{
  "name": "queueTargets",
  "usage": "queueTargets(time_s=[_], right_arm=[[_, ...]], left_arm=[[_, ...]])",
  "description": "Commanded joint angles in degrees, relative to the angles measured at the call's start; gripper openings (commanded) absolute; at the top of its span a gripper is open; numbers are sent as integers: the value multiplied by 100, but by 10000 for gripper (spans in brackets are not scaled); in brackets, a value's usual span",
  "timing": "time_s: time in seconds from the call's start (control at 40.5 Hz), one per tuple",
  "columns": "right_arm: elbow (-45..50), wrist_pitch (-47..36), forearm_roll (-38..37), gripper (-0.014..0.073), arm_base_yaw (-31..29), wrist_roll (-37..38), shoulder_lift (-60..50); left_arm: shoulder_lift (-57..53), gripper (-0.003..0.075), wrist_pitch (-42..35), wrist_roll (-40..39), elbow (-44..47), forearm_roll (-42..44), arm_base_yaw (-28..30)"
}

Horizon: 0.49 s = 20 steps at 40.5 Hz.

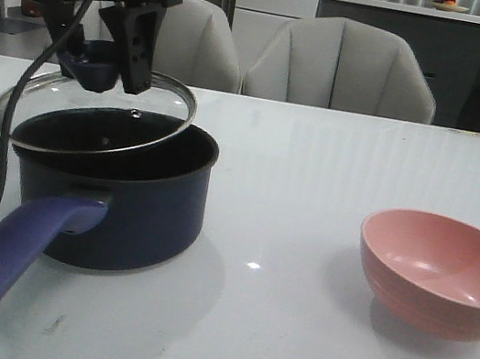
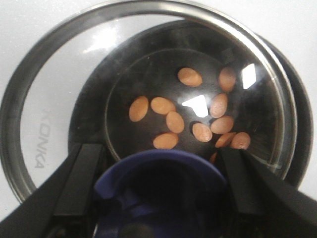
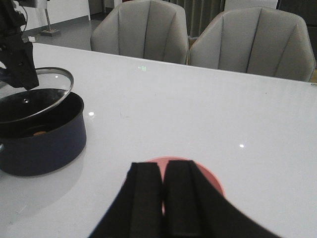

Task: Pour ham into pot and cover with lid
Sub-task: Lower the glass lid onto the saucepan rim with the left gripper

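— Two claws are there; where is the lid (image 1: 94, 112)?
— The left claw (image 1: 102, 62) grips its blue knob (image 2: 161, 186) from both sides and holds the lid tilted just above the pot (image 1: 111, 199).
— And the ham (image 2: 174, 121)?
— It lies inside the pot, under the glass.
— The right claw (image 3: 163, 198)?
— Its fingers are pressed together, holding nothing, short of the pink bowl (image 1: 439, 273) on the bench (image 1: 318, 156).

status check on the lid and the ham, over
Left claw shut on lid knob, lid tilted over pot, not seated. Ham in pot. Right claw shut, empty, short of pink bowl. Nothing blocking.
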Motion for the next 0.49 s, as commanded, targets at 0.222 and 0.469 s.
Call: queueTargets(time_s=[0.222,0.469], right_arm=[[-176,-517,-1,161,9,-31,34],[-176,-517,-1,161,9,-31,34]], left_arm=[[-297,197,258,23,-174,-134,-257],[-297,197,258,23,-147,-198,-269]])
